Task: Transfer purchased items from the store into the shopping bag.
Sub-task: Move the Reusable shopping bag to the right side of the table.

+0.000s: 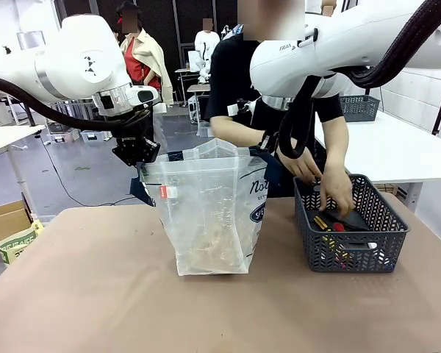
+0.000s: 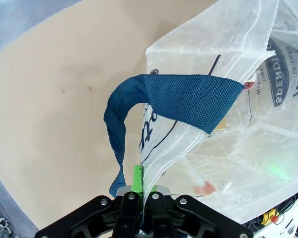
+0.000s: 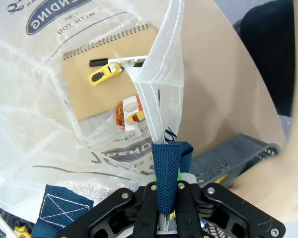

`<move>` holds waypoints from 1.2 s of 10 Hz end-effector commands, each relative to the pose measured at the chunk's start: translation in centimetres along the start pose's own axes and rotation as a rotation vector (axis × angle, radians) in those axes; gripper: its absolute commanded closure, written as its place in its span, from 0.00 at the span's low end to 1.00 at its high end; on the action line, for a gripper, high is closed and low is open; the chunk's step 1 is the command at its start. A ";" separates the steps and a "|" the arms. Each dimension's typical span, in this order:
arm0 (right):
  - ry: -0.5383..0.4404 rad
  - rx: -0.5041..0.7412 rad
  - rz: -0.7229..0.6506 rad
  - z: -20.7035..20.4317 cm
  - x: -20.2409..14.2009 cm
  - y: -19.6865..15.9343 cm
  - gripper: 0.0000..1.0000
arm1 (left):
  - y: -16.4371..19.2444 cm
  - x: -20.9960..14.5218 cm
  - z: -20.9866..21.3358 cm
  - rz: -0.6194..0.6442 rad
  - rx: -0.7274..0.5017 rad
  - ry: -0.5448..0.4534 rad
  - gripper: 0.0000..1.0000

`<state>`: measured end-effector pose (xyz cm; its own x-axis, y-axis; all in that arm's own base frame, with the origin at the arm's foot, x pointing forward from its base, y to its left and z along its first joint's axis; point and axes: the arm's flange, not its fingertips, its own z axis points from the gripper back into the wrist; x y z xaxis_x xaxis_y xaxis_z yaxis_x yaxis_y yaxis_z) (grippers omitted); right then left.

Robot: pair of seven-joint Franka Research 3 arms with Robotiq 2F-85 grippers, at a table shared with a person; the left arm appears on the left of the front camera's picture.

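Robot lab: white arm (image 1: 73, 62) at table (image 1: 95, 294), spare worktable (image 1: 397, 151), cardboard box (image 1: 4, 219).

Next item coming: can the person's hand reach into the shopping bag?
Likely yes: left pincer and right pincer, shut on the shopping bag, hold its mouth open; the hand is in the adjacent basket.

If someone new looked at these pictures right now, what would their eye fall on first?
First, the translucent shopping bag standing mid-table, held open from both sides. The left pincer is shut on its rim, and the right pincer on a navy handle. To the bag's right, the person's hands reach into a dark grey mesh basket, and a brown spiral notebook lies at the bag's bottom.
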<state>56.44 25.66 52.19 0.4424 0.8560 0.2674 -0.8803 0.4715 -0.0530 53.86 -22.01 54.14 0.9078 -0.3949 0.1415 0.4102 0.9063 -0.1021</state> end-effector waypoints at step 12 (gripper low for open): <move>0.000 -0.001 -0.001 0.0 -0.1 -0.1 1.00 | 0.2 0.0 0.1 0.011 0.009 -0.007 1.00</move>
<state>56.44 25.66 52.19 0.4424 0.8560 0.2674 -0.8803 0.4715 -0.0530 53.87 -22.01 54.13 0.9078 -0.3949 0.1413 0.4101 0.9063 -0.1022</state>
